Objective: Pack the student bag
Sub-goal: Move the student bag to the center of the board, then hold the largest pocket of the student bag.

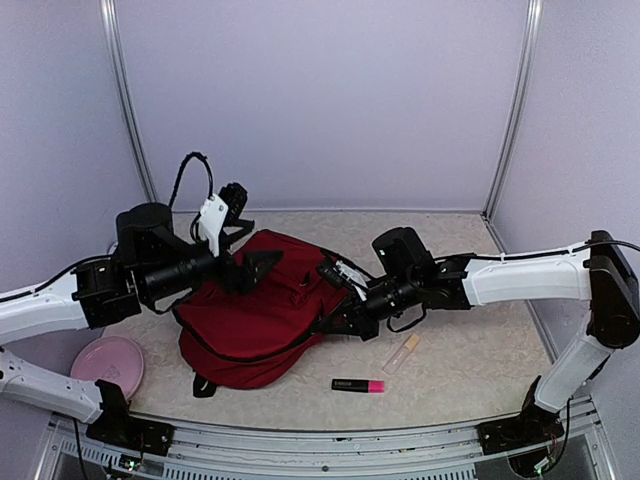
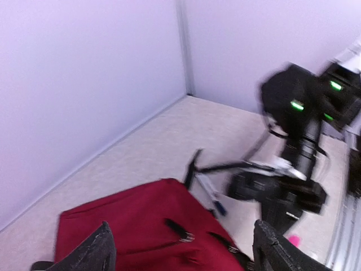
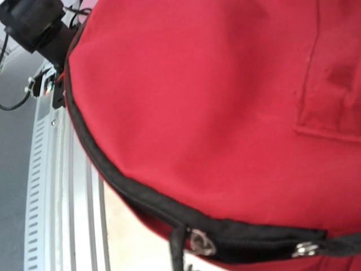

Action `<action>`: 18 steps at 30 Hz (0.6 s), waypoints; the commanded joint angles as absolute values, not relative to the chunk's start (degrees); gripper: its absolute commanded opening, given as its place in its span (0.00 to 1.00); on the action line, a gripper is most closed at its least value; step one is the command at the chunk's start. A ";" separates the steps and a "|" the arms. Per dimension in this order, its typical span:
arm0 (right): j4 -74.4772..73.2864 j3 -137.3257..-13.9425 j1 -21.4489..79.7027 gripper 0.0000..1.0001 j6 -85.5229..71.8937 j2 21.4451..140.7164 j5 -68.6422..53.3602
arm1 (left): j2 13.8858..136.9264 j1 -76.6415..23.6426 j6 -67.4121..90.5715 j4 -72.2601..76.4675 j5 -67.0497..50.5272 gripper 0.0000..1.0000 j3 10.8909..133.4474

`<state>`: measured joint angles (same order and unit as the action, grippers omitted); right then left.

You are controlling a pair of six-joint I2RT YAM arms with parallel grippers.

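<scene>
Enclosure: pale lavender walls [image 1: 320,100] on three sides, metal posts [image 1: 128,100] in the far corners, a speckled beige bench [image 1: 470,340] below.
Edges: a perforated metal rail [image 1: 330,445] is set along the near edge; the bag's lower rim lies near it.
Open room: bare bench is seen behind the bag toward the far wall and along the right side.
Student bag [image 1: 250,325]: laid flat at mid-bench, dark red, with a black zip band along its rim and metal zip pulls [image 3: 202,243] on it.
Left end effector [image 1: 252,270]: open, its fingers [image 2: 96,251] set wide apart above the bag's upper part, nothing between them.
Right end effector [image 1: 330,275]: closed, at the bag's right edge; whether fabric is pinched cannot be told.
Writing: a pale mark is seen on the marker's black barrel, too small to be read.
Surroundings: a pink plate [image 1: 108,362] lies left of the bag; a black-and-pink marker [image 1: 358,385] and a pale tube [image 1: 402,353] lie just right of it.
</scene>
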<state>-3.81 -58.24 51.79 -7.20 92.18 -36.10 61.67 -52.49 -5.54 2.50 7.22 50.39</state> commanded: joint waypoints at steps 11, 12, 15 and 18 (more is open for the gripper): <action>-0.09 -58.17 47.17 0.00 -11.36 94.05 -35.27 | 69.15 -69.28 2.27 -11.15 19.17 0.98 39.62; -0.02 -58.08 46.80 0.00 -11.41 94.11 -35.24 | 70.00 -69.26 2.21 -11.45 21.06 0.96 39.68; -0.14 -57.73 45.61 0.00 -11.44 94.05 -34.52 | 72.15 -69.25 2.49 -13.41 23.39 0.67 40.44; -0.41 -57.64 43.58 0.00 -11.62 94.27 -33.15 | 72.08 -69.31 2.45 -13.88 19.97 0.14 40.23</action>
<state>-1.50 -58.17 46.52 -11.05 93.38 -35.79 72.03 -68.97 1.93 -11.46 19.57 38.94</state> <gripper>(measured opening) 0.009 0.509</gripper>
